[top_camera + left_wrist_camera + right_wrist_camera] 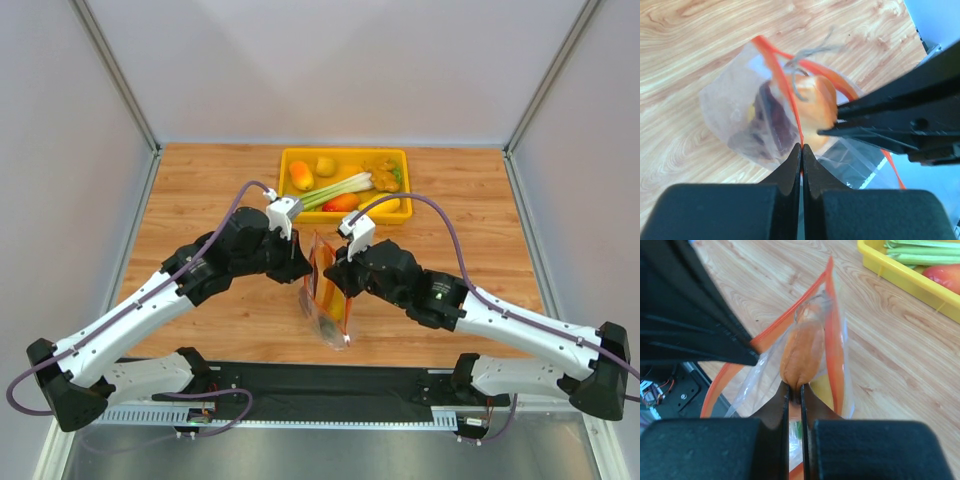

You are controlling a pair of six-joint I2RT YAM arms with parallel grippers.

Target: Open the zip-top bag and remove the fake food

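Note:
The zip-top bag (327, 305) hangs upright over the table between both grippers, its mouth spread open. My left gripper (801, 146) is shut on one side of the red-orange zip strip (784, 82). In the top view, my right gripper (338, 278) meets the bag from the right. In its wrist view, the right gripper (795, 388) is shut on the bag's thin plastic, just in front of an orange fake food piece (801, 352) standing in the bag's mouth. A dark maroon piece (774, 117) and some yellow show through the plastic lower in the bag.
A yellow tray (290, 158) at the back of the table holds a green-and-white leek (335, 190), an orange piece (300, 175) and other toy food; its corner (890, 271) shows in the right wrist view. Both arms crowd the bag from either side.

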